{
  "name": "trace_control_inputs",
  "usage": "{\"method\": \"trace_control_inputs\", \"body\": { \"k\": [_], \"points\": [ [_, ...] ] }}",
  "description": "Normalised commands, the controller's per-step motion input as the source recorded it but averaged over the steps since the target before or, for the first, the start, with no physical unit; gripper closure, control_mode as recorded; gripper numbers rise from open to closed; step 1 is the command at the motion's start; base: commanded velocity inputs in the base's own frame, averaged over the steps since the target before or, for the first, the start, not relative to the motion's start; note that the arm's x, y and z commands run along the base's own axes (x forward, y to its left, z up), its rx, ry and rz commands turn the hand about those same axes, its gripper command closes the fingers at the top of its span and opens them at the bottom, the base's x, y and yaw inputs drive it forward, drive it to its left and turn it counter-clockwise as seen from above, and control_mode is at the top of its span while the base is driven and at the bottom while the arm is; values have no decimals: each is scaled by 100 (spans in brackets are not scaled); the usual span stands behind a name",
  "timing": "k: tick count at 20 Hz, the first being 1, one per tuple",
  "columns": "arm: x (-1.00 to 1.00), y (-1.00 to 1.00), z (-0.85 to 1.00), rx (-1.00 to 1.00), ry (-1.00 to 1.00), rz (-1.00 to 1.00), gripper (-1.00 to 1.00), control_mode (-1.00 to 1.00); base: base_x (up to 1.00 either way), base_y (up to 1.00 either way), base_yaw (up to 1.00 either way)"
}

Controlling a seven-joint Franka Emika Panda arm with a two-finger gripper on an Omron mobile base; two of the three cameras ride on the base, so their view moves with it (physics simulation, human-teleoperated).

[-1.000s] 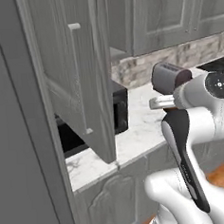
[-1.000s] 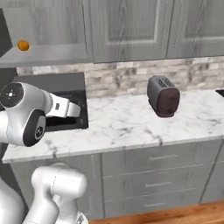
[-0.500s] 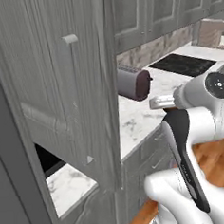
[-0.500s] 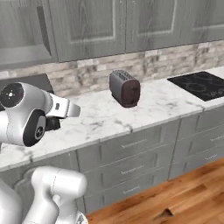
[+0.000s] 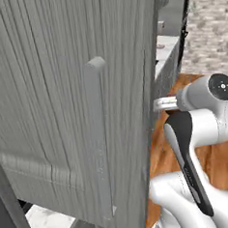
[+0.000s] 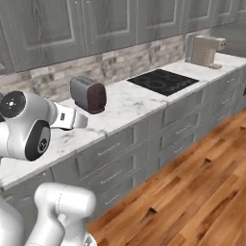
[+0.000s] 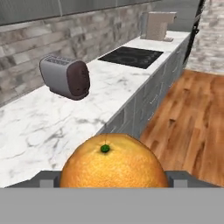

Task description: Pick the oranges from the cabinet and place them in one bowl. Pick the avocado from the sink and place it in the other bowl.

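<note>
Carrying: one of the oranges (image 7: 113,161) sits pinched in the gripper (image 7: 113,179), low in the hand view at six o'clock, stem dot facing the camera.
Hand state: closed on the fruit; the dark finger tips (image 7: 46,179) show at either side of it, touching its skin.
Cabinet: the open cabinet door (image 5: 76,104) with its pale bar handle (image 5: 99,136) stands close in the left base view, from nine to twelve o'clock of the arm.
Surroundings: a marble counter (image 7: 57,127) runs past, with a toaster (image 7: 65,77) at ten o'clock in the hand view, a black cooktop (image 7: 130,57) at twelve, and a pale appliance (image 7: 158,25) at one o'clock.
Bowls: neither is visible, so I cannot tell where the drop point lies.
Step in hand: likely transit toward a bowl.
Doing it well: keep the grip firm and the hand level so the round fruit does not roll out; swing clear of the door edge; release only once low over the bowl.
</note>
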Motion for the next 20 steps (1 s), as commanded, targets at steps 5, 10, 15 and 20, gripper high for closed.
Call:
{"method": "trace_control_inputs", "body": {
  "k": [5,10,15,20],
  "points": [
    [0,0,0,0,0,0,100,100,0,0,-57],
    [0,0,0,0,0,0,100,100,0,0,-58],
    [0,0,0,0,0,0,100,100,0,0,-58],
    [0,0,0,0,0,0,100,100,1,0,-59]
  ]
}}
